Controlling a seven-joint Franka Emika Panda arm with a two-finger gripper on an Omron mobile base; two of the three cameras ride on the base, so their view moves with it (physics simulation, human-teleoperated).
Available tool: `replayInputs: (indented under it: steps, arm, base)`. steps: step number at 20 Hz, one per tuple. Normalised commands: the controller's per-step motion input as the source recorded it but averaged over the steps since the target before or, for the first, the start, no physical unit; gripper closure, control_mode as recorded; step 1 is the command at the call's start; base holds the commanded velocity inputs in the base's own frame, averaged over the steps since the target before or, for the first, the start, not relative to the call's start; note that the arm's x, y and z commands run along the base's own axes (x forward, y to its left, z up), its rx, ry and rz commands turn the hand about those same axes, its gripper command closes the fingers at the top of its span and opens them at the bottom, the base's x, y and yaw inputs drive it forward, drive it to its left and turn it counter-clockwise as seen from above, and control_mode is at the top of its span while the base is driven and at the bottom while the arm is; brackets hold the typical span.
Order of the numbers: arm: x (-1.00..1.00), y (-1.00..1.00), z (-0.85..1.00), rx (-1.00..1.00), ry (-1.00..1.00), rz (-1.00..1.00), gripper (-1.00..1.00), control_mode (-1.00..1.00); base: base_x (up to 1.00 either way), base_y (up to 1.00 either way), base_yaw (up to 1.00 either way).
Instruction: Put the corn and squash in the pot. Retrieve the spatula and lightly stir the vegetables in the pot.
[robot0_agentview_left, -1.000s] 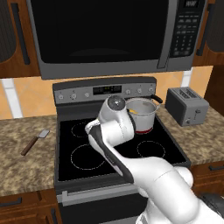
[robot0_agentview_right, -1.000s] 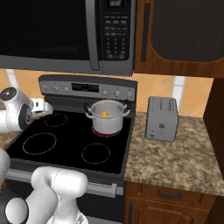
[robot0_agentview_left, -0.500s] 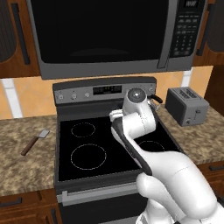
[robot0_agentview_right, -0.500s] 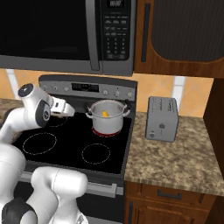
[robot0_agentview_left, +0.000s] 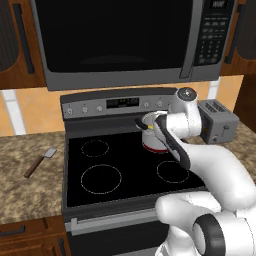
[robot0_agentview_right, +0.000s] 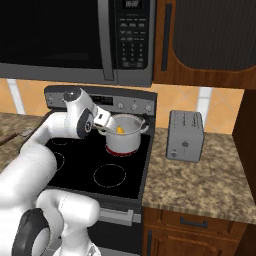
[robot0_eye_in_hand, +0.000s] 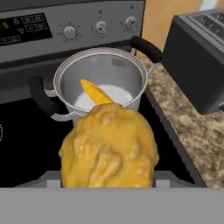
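Stovetop pot (robot0_eye_in_hand: 101, 78) holds corn (robot0_eye_in_hand: 95, 91); lumpy squash (robot0_eye_in_hand: 109, 147) near

A black glass stove (robot0_agentview_left: 125, 170) with four ring burners lay beneath the gripper. A grey toaster (robot0_agentview_right: 186, 135) stood on the speckled worktop (robot0_agentview_right: 210, 180) to its right. A dark microwave (robot0_agentview_left: 130, 40) hung above, flanked by wooden cabinets (robot0_agentview_right: 210, 40).

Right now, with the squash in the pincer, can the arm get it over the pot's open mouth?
Probably yes. The pincer holds the squash just short of the pot, whose mouth is uncovered, with just the corn inside and nothing between them.
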Motion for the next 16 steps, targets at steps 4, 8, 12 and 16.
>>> replayInputs:
  steps: [4,8,12,16]
  arm:
    - [0.97,-0.79,-0.34,0.02,0.2,0.0,1.0,-1.0]
    - [1.0,-0.26,-0.37,0.0,0.16,0.03,1.0,-1.0]
    - [0.9,0.05,-0.31,-0.02,0.02,0.07,1.0,-1.0]
    - [0.8,0.03,-0.61,-0.06,0.0,0.08,1.0,-1.0]
  base:
    - [0.0,0.0,0.0]
    - [0.0,0.0,0.0]
    - [0.0,0.0,0.0]
    - [0.0,0.0,0.0]
